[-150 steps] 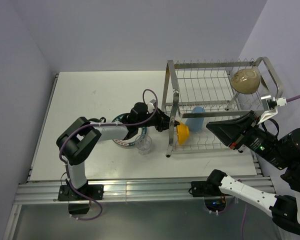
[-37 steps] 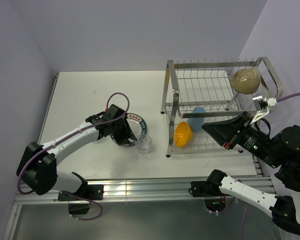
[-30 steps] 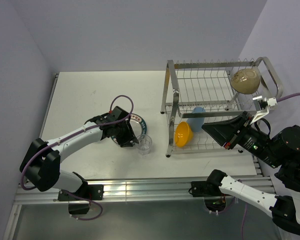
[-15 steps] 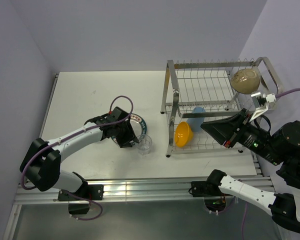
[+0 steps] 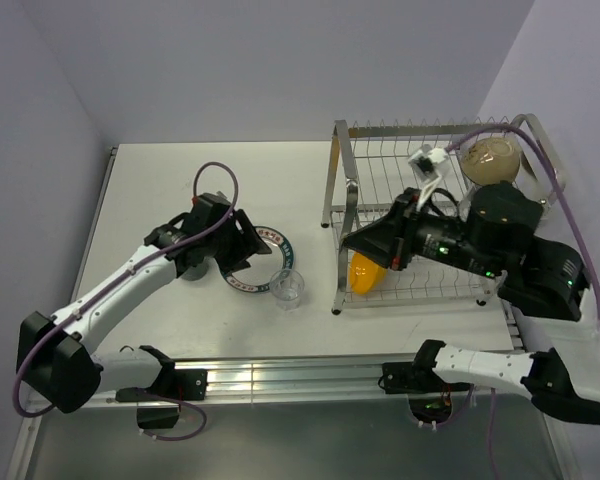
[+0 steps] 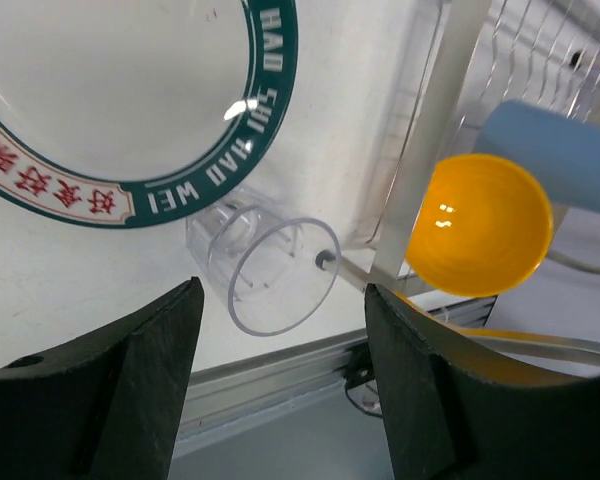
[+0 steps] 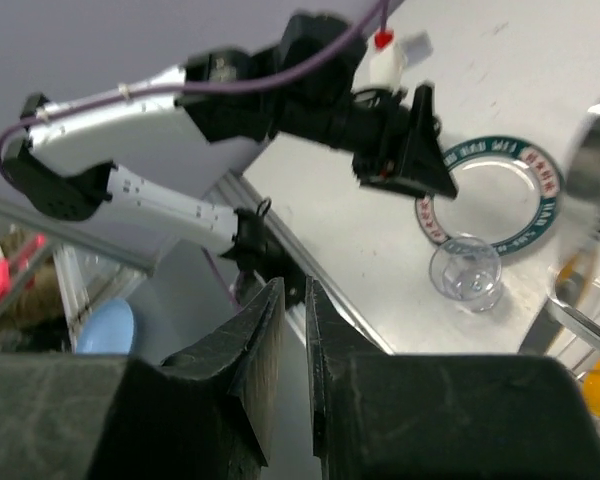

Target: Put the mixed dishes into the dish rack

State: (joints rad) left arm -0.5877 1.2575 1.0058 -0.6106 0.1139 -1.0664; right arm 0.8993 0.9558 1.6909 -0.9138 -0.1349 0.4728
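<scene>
My left gripper (image 5: 244, 244) hovers open over the white plate with the teal lettered rim (image 5: 263, 270), holding nothing. In the left wrist view its fingers frame the clear glass (image 6: 270, 272), which stands upright beside the plate (image 6: 120, 90). The dish rack (image 5: 420, 128) holds the beige bowl (image 5: 490, 160) on top and the orange bowl (image 5: 359, 274) below. The light blue tumbler (image 6: 560, 150) lies behind the orange bowl (image 6: 480, 225). My right gripper (image 5: 348, 243) points left across the rack's front, shut and empty. The right wrist view shows the glass (image 7: 467, 275) and the plate (image 7: 500, 190).
The rack's front corner post (image 5: 338, 270) stands just right of the glass (image 5: 287, 288). An aluminium rail (image 5: 280, 375) runs along the table's near edge. Walls close in at the back and on both sides.
My left gripper has drawn back left from the glass and opened wider. The right arm has swung left over the rack's lower tier, now covering the tumbler from above.
</scene>
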